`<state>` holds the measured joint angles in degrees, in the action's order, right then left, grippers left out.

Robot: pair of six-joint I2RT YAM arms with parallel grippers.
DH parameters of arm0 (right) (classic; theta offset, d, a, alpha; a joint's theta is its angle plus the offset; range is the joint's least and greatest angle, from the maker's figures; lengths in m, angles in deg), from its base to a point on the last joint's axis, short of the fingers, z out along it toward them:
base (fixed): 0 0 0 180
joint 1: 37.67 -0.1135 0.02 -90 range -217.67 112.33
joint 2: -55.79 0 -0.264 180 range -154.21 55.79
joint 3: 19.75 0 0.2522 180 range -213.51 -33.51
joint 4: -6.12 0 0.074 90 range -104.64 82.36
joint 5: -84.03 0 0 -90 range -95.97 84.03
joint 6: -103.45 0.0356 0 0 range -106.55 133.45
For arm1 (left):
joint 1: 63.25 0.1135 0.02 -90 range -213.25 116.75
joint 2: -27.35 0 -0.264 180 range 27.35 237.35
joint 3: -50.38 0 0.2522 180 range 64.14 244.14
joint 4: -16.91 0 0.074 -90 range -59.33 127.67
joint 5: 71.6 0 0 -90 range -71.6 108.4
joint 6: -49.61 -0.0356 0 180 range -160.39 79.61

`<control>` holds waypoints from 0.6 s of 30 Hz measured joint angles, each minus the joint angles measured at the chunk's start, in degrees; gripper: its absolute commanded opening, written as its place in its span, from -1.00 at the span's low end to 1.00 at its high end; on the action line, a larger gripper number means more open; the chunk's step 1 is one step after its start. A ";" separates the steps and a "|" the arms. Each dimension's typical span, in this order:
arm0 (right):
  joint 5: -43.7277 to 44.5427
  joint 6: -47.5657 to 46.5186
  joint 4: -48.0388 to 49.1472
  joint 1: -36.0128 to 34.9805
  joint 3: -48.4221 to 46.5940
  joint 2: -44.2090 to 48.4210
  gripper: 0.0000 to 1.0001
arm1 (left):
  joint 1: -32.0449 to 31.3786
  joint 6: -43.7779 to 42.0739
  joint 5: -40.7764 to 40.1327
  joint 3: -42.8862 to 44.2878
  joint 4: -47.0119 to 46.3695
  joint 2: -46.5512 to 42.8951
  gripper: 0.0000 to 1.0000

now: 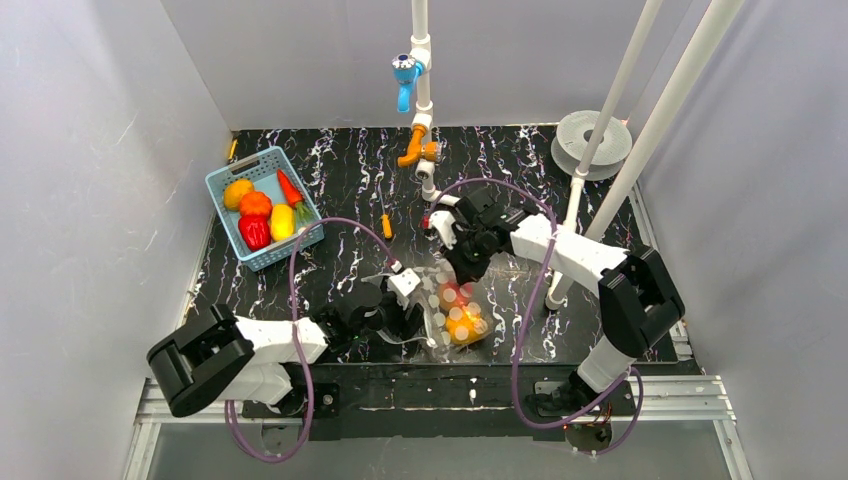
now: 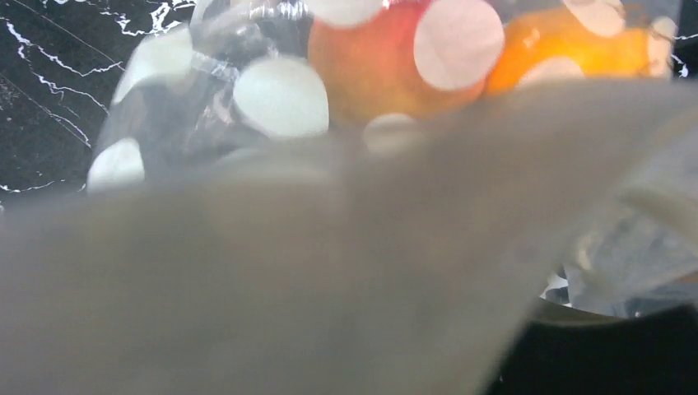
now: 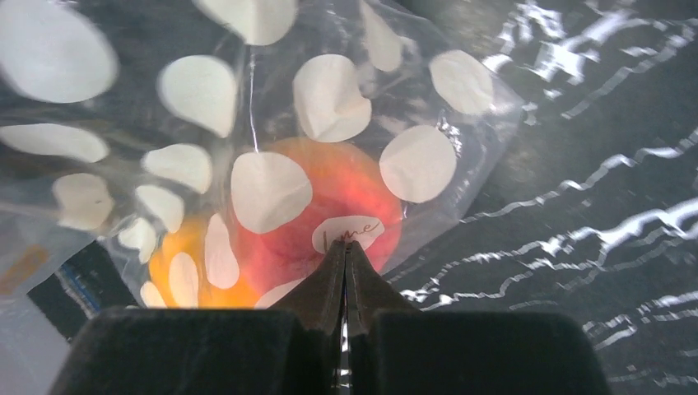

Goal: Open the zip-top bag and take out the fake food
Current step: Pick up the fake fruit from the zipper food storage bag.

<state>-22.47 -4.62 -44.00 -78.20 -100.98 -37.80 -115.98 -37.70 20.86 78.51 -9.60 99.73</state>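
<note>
Right gripper is closed, pinching the zip-top bag: light, limp, slippery film, probably best gripped at its lip.

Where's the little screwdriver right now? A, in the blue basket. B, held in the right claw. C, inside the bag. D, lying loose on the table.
D: the screwdriver lies by itself on the table, apart from the basket and the bag.

Bright even light; close zip-top bag blurred.
</note>
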 measured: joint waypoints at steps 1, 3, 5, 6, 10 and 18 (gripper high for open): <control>-0.87 -0.12 -0.38 -0.82 -0.30 -0.25 -0.92 | -0.04 -0.15 0.14 0.00 -0.86 0.93 0.31; -2.95 -0.19 -1.18 -2.42 -1.05 -0.92 -0.92 | -0.23 -0.32 0.39 0.00 -2.04 2.46 0.33; -5.33 -0.12 -1.72 -3.58 -2.10 -1.97 -0.91 | -0.61 -0.41 0.69 0.00 -3.30 3.88 0.36; -6.31 -0.08 -1.90 -4.06 -2.64 -2.58 -0.90 | -0.79 -0.45 0.87 0.00 -3.79 4.44 0.37; -8.42 0.19 -2.70 -4.39 -3.71 -3.97 -0.75 | -1.37 -0.64 1.22 0.00 -5.13 5.75 0.45; -3.92 0.35 -2.83 -4.07 -3.71 -2.73 -0.44 | -1.51 -0.80 0.92 -2.84 -12.06 6.05 0.68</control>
<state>-26.39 -4.27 -46.83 -82.27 -104.69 -40.53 -117.49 -38.50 21.78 75.67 -21.66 105.78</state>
